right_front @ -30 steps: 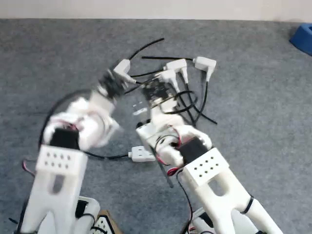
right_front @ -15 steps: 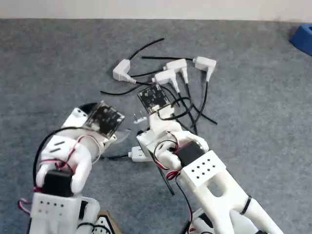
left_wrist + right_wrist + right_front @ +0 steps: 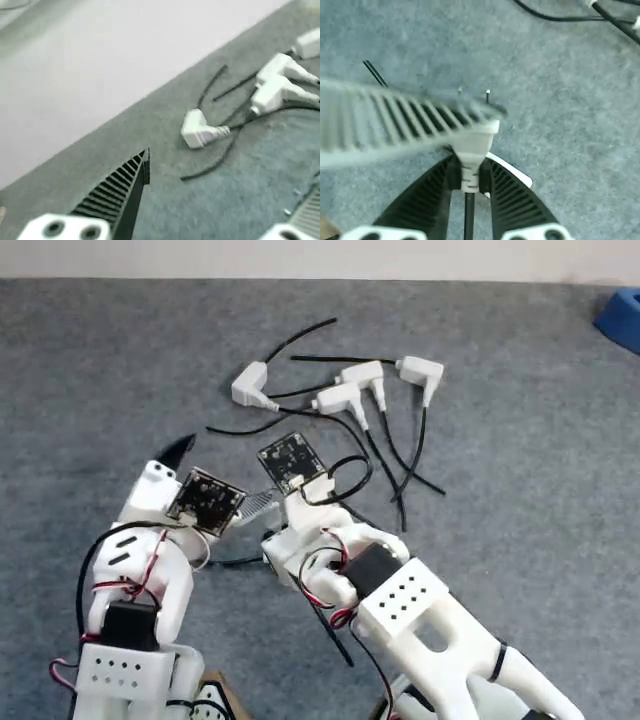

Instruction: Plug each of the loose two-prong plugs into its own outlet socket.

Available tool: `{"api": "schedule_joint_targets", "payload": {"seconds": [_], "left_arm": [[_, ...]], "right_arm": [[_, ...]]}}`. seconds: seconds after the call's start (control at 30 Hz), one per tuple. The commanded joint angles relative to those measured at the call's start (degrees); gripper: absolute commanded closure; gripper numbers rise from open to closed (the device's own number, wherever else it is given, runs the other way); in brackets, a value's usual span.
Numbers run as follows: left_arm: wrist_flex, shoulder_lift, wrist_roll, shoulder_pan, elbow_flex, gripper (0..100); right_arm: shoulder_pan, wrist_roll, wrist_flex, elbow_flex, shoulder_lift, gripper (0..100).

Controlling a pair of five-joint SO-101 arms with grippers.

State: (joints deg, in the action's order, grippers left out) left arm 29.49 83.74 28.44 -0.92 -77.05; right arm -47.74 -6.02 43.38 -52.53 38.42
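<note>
no readable text, labels, numbers or signs on anything

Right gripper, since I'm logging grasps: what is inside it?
A white plug sits clamped in the right gripper, prongs pointing outward, cord trailing back. A pale ribbed finger crosses the plug's front, hiding where the prongs join it.

Soft, even light covers the grey tabletop (image 3: 520, 460); the white plugs (image 3: 345, 398) cast faint, short shadows, and the pale wall (image 3: 100, 55) reads bright.
</note>
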Motion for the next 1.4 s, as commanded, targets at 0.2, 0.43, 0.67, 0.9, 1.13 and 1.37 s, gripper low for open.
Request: {"api": "schedule_joint_targets", "payload": {"seconds": [0.2,0.43,0.67,0.9,1.13,1.37], "left_arm": [[-1.67,0.57,-0.26,1.01,-1.8,55],[-4.66,0.57,-0.26,1.01,-10.33,55],[-11.08,0.57,-0.18,3.03,-16.31,55],[-11.43,0.66,-0.26,3.21,-15.69,55],[-11.6,0.66,-0.26,7.78,-13.93,55],[-11.69,0.66,-0.44,9.01,-10.42,55]], "right_arm": [[-0.48,0.44,-0.48,0.84,0.92,99.1],[-0.66,0.62,7.69,9.01,1.01,99.1],[-0.84,5.19,16.48,17.8,2.95,99.1],[-0.48,7.38,25.19,25.54,9.1,99.1],[2.24,9.32,29.23,25.45,7.78,99.1],[2.51,9.67,25.19,14.81,7.96,99.1]]}}
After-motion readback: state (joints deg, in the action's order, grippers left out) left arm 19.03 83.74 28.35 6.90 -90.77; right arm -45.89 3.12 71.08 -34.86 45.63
